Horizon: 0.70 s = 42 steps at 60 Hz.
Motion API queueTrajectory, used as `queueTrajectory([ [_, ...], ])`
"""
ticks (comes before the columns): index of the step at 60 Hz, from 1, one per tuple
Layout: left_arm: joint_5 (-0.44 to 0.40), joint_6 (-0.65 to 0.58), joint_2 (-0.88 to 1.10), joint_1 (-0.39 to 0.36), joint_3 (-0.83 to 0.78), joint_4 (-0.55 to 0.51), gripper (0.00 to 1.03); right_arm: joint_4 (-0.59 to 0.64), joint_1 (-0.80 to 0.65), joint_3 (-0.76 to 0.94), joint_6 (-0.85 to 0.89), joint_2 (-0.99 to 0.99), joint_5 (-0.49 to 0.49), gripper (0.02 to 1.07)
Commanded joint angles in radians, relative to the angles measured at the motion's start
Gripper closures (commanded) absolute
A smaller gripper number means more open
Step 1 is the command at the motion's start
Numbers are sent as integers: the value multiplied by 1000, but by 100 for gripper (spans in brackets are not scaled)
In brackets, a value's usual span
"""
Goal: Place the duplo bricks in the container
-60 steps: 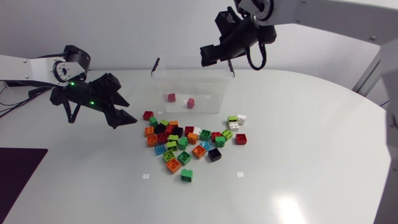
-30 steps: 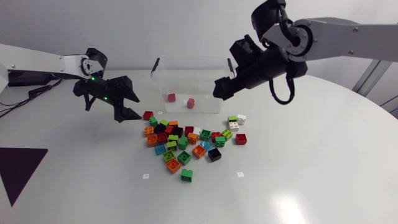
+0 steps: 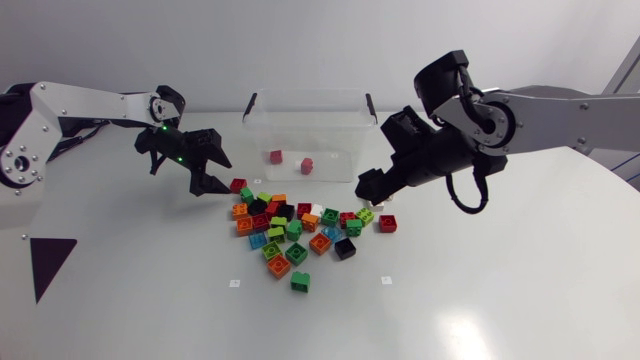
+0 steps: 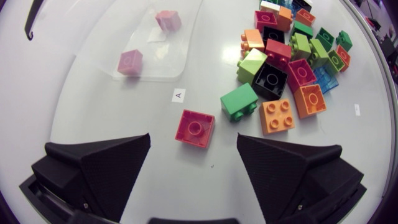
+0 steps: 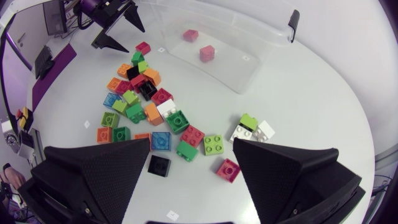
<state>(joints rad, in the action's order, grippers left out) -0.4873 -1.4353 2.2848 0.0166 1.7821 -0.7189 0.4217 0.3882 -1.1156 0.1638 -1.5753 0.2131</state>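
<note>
Fingers of the left gripper point(image 4: 193, 140) were spread wide over a lone red brick point(image 4: 194, 128); the right gripper point(image 5: 191, 149) gaped empty too, by the pile point(image 5: 147, 93). Two pinkish bricks point(image 3: 276, 157) sat in the clear plastic container point(image 3: 340, 140). Risk imo: hard, glossy, studded blocks packed tight, so those broad wedges could shove neighbours or skid one across the smooth white table point(image 3: 480, 290).

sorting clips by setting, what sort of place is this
Probably a robotics lab or test bench: a left arm and a right arm sit at a plain white table with small marker tags, a clear container and a pile of duplo bricks.
</note>
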Motion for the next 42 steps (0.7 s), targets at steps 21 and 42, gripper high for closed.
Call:
queueTrajectory([
  [21, -8, -89, 136, -24, 175, -123, 13, -29, -20, 154, -41, 61, -1, 11],
  [42, -8, -145, 157, -32, 175, -188, 57, -24, -37, 212, -101, 75, -31, 11],
])
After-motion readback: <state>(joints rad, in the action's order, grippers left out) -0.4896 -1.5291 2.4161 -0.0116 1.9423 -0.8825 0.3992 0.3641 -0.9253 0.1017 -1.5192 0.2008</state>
